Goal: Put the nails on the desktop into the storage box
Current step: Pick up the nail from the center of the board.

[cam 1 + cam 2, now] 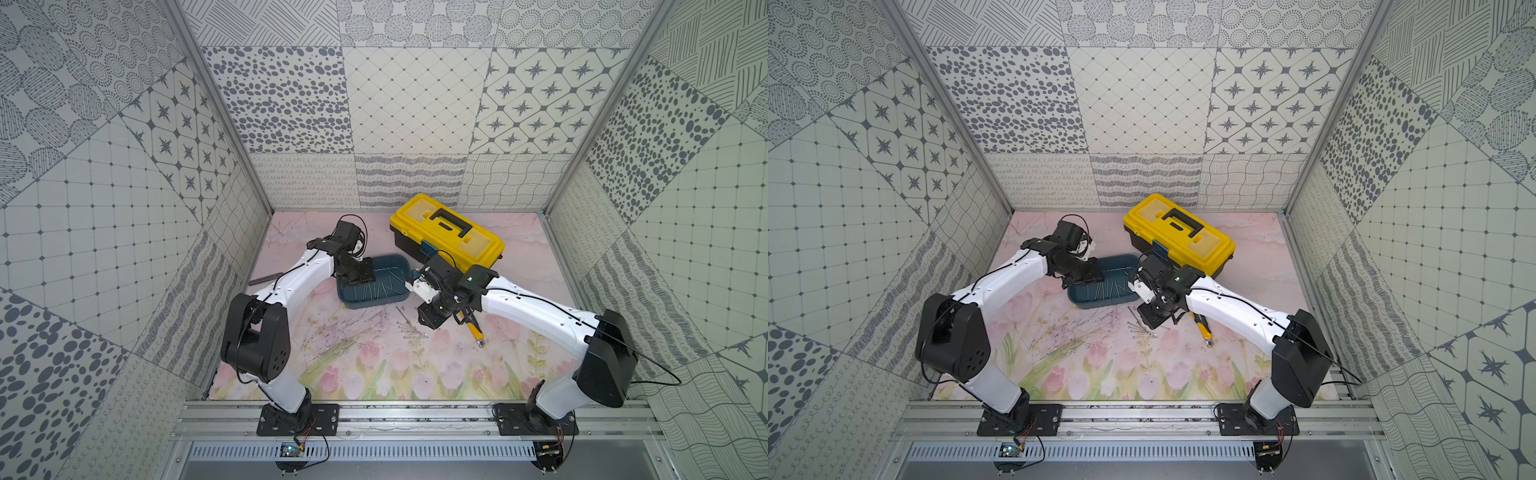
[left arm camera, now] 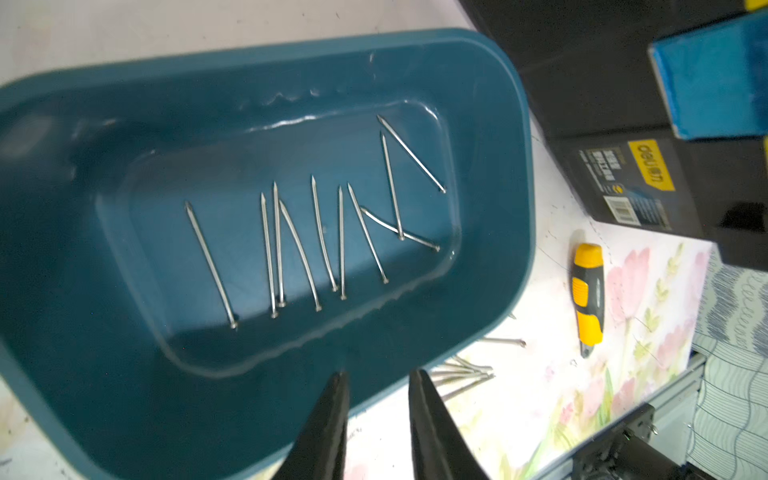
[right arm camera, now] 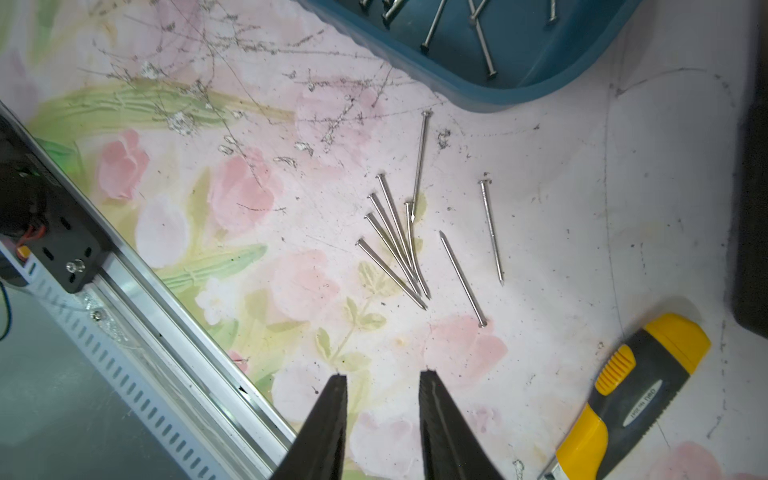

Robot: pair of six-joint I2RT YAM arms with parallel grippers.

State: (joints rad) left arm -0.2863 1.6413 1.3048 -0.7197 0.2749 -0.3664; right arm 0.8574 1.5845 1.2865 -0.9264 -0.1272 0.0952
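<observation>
Left fingers [image 2: 328,432] are held apart and empty over the box [image 2: 494,270], right fingers [image 3: 328,432] likewise above the nails [image 3: 461,279] scattered on the table [image 3: 561,187] beside it. Light, stiff and slippery, these are judged best pinched mid-shaft.

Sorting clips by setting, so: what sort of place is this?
Most likely a purpose-built robot test cell, not a real workshop: patterned panels wall in a tulip-printed desktop, two arms are bolted to an aluminium rail, and a yellow toolbox and nails lie there.
</observation>
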